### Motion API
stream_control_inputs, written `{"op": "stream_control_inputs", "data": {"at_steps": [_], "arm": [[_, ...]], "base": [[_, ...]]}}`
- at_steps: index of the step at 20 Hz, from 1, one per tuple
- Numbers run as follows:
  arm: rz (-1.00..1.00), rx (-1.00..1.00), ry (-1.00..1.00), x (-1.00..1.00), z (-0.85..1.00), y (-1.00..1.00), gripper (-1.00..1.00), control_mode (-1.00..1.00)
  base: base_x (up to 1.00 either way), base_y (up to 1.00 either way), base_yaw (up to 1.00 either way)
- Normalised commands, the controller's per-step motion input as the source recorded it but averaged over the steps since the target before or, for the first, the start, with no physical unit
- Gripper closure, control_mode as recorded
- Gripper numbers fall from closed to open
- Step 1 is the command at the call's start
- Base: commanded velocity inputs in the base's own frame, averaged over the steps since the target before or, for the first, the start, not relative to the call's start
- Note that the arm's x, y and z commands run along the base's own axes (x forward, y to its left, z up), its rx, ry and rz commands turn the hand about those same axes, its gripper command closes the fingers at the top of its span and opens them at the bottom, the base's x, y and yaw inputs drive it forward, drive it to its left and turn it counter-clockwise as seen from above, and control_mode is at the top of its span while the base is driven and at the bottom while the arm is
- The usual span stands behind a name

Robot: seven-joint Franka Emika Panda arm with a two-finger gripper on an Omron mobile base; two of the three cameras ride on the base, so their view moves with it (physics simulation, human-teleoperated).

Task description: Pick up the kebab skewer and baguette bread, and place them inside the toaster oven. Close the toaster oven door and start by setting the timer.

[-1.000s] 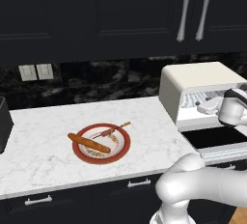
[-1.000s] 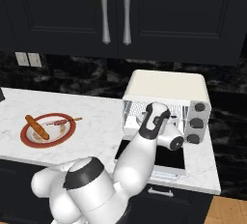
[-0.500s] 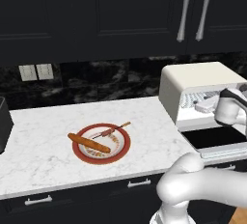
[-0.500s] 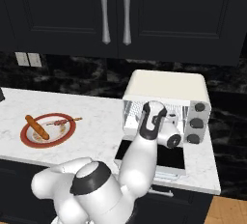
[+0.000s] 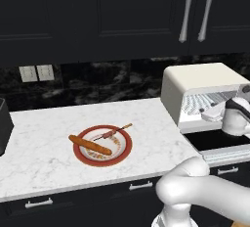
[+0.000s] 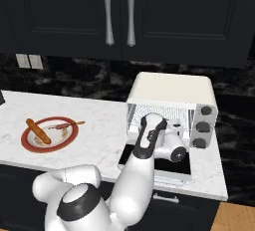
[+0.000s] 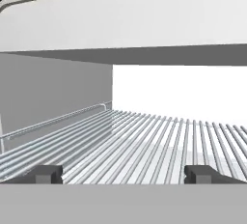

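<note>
Skewer (image 5: 113, 132) and baguette (image 5: 90, 145) lie side by side on the red-rimmed plate (image 5: 80, 156), mid-counter (image 5: 44, 167). Oven (image 6: 172, 89) stands well right, door (image 6: 172, 176) dropped flat. Gripper (image 7: 123, 174) spread wide, empty, at the oven mouth over the rack (image 7: 144, 141).

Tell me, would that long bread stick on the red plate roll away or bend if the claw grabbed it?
The baguette bread looks round and rod-like, so a nudge would probably roll it, though the plate rim may stop it. It lies straight, so it is likely stiff rather than floppy. Being slim, it is probably light; the open gripper should span it.
</note>
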Motion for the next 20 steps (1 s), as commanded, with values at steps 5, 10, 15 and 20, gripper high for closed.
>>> {"op": "stream_control_inputs", "data": {"at_steps": [5, 10, 15, 20], "arm": [[0.0, 0.0, 0.27, -0.8, -0.42, -0.03, -1.0, -1.0], [0.0, 0.0, 0.37, -0.9, -0.43, 0.0, -1.0, -1.0], [0.0, 0.0, 0.33, -1.0, -0.46, 0.0, -1.0, -1.0], [0.0, 0.04, 0.37, -0.92, -0.01, 0.0, -1.0, -1.0]], "base": [[0.0, 0.0, 0.0], [0.0, 0.0, 0.0], [0.0, 0.0, 0.0], [0.0, 0.0, 0.0]]}}
